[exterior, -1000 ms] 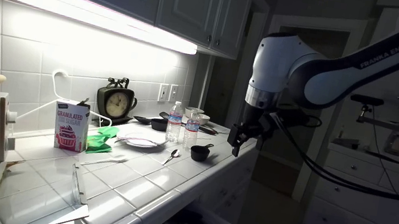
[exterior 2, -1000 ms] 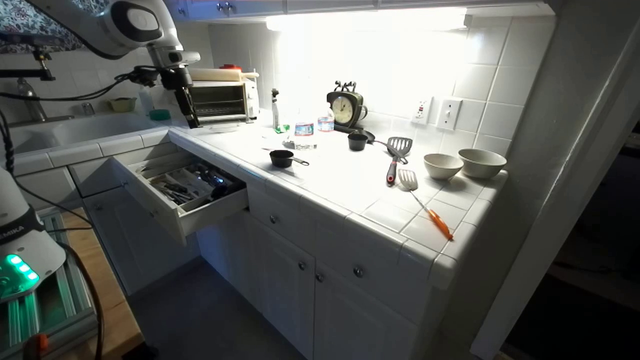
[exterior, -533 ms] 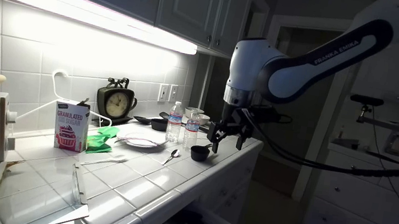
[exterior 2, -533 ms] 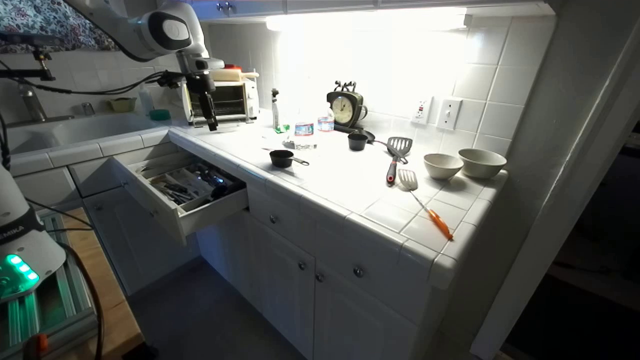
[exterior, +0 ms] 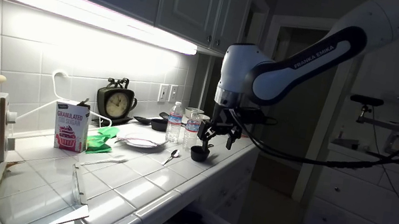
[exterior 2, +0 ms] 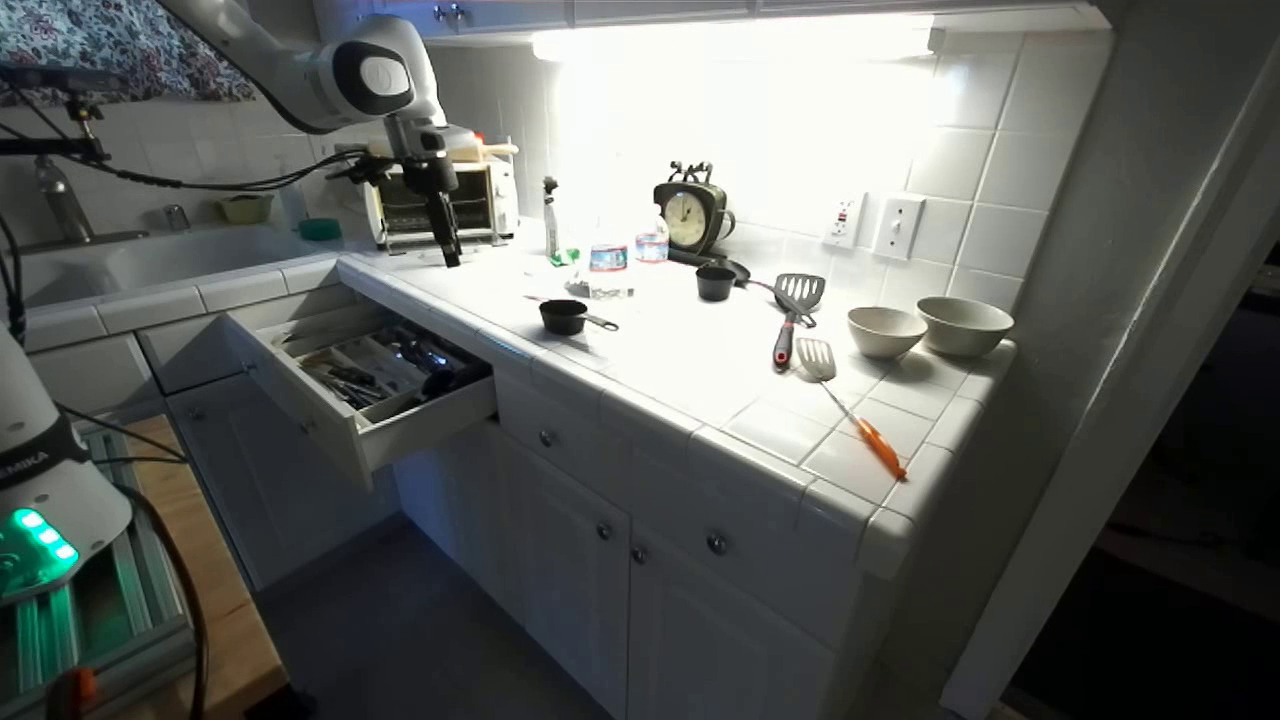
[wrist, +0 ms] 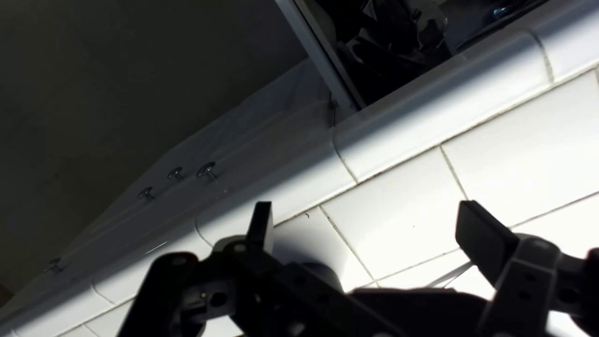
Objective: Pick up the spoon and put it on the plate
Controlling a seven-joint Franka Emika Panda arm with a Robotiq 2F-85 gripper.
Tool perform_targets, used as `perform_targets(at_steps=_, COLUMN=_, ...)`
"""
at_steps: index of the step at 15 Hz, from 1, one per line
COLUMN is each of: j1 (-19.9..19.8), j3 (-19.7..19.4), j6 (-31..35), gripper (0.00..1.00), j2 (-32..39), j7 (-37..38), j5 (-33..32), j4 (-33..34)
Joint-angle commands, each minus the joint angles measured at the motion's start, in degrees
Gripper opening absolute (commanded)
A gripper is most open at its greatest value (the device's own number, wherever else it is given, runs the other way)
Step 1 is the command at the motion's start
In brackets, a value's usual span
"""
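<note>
The small, slim, greyish, metal-looking spoon (exterior: 171,157) is lying on the white tiled tabletop (exterior: 108,173), between the flat, round white plate (exterior: 141,142) and the small black handled cup (exterior: 199,155), touching neither. It is probably going to handle as light and stiff, but smooth enough to slip; a pinch across the handle near the neck, likely rising a little off the surface, is looking safest. The black fingers (wrist: 484,241) are standing wide apart, holding nothing, above the tabletop near its edge and clear of the spoon. Across the plate from the cup, a white cardboard box (exterior: 71,129) with pink-red print is reading "GRANULATED" and "SUGAR"; two clear plastic bottles (exterior: 174,124) are wearing labels too small to read. The white-and-black robot arm (exterior: 309,63) is displaying "FRANKA EMIKA".
</note>
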Motion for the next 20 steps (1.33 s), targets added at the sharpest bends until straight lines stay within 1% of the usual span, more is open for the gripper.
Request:
perform_targets(at_steps=1, j1=2.16, j3=-1.93, j6=2.17, gripper=1.0, j2=-1.02, j7=-1.83, j5=-1.32, j4=-1.11)
perform_targets(at_steps=2, j1=2.59, j3=-2.49, j6=2.31, gripper=1.0, j2=-0.36, j7=0.49, j5=-3.88, j4=-0.45)
perform_targets(at_steps=4, j1=2.89, j3=-3.64, j6=2.15, gripper=1.0, j2=1.32, j7=3.97, j5=-6.88, j4=1.45)
perform_targets(at_steps=6, j1=2.84, j3=-4.51, j6=2.53, gripper=1.0, j2=2.06, j7=4.86, j5=-6.71, j4=2.2)
perform_targets(at_steps=9, j1=2.69, j3=-5.42, j6=4.5, gripper=1.0, j2=3.64, j7=3.26, j5=-5.15, j4=3.36)
perform_targets(at_steps=15, j1=3.15, j3=-6.68, j6=12.45, gripper=1.0, j2=9.25, j7=-4.68, j5=-4.61, j4=6.98)
perform_targets(at_steps=20, j1=4.51, j3=-8.46, j6=15.78, gripper=1.0, j2=14.25, j7=-6.1, j5=-2.85, j4=11.05)
